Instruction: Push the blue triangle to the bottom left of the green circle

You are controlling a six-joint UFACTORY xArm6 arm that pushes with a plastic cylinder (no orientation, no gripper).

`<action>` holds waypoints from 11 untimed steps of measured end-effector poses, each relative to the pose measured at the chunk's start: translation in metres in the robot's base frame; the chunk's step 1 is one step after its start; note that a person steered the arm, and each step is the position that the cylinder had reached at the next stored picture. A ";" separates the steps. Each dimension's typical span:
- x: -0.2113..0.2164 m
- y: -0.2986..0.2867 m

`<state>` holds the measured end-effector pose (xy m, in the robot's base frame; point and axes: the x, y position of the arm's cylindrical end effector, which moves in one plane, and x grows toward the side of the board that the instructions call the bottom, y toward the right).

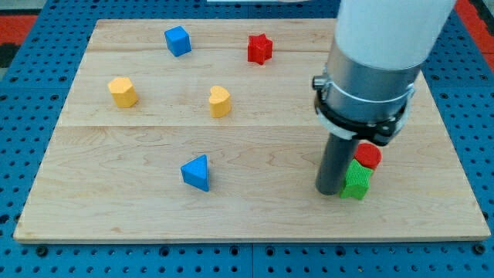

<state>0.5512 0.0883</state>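
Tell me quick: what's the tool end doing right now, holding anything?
My tip: a bare rod with no jaws, holding nothing. It sits against the view's left side of the green star block, far right of the blue triangle.

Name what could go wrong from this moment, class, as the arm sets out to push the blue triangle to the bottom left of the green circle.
1. No green circle can be made out; the only green block looks star-shaped, partly hidden by the arm, so the goal may be misjudged.
2. My tip sits against the green block, with a red block just behind; moving off could knock both.
3. The blue triangle lies far toward the view's left; an off-centre push could spin it aside.
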 end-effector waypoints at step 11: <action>-0.020 -0.041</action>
